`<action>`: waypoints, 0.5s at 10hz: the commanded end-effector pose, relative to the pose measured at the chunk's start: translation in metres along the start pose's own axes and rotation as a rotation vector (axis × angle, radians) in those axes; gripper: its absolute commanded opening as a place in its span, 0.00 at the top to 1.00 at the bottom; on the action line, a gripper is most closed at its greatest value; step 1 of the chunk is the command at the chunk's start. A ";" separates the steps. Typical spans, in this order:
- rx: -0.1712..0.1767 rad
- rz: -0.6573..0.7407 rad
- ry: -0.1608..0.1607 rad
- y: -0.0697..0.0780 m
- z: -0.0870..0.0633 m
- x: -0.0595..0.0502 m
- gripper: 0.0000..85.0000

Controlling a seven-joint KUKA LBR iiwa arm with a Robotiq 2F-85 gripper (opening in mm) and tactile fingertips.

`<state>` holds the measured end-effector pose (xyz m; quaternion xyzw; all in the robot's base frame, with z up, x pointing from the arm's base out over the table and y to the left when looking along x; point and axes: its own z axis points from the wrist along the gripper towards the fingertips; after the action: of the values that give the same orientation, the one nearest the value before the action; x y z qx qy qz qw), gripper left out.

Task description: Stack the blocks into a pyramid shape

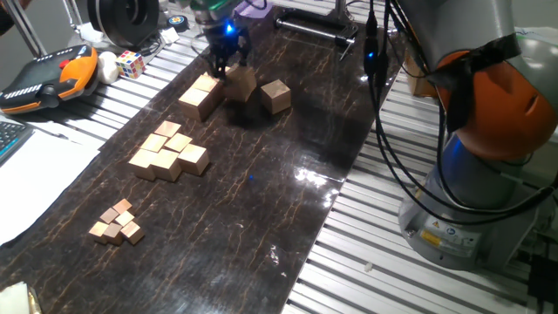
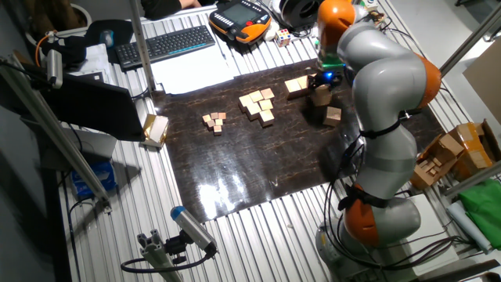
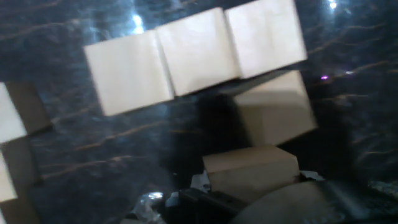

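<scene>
Start at the gripper (image 1: 225, 63): it hangs over the far end of the dark mat (image 1: 261, 218), its blue light on, directly above the large blocks. In the hand view, the dark fingers (image 3: 205, 202) sit at the bottom edge with a tan block (image 3: 252, 171) between them, and the jaws stand wide apart and grip that block. Note the blocks' look: plain light-tan wooden cubes with smooth faces and sharp edges. In the hand view, three of them form a tight row (image 3: 196, 56), faces touching, with a fourth cube (image 3: 273, 109) touching the row's right end on the near side. In the first fixed view, the row (image 1: 200, 94) runs along the mat's left edge, a tilted cube (image 1: 241, 85) is held just beside it in the gripper, and a single cube (image 1: 275, 95) rests near it on the right, apart. Farther out, you will find a cluster of medium cubes (image 1: 170, 153) at mid-mat and a group of tiny cubes (image 1: 117, 221) well apart near the near end. Beyond the mat lie a puzzle cube (image 1: 131, 63) and an orange-and-black pendant (image 1: 48, 78). The arm's base (image 1: 471, 201) stands to the right of the mat.
</scene>
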<state>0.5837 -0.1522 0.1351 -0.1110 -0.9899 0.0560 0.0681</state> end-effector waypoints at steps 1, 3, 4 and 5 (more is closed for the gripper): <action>0.009 -0.002 -0.002 -0.009 -0.001 0.000 0.31; 0.029 0.001 -0.015 -0.027 0.004 0.000 0.31; 0.052 0.000 -0.031 -0.039 0.012 0.001 0.31; 0.052 -0.001 -0.033 -0.046 0.016 0.002 0.31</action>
<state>0.5698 -0.1984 0.1255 -0.1083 -0.9890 0.0840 0.0549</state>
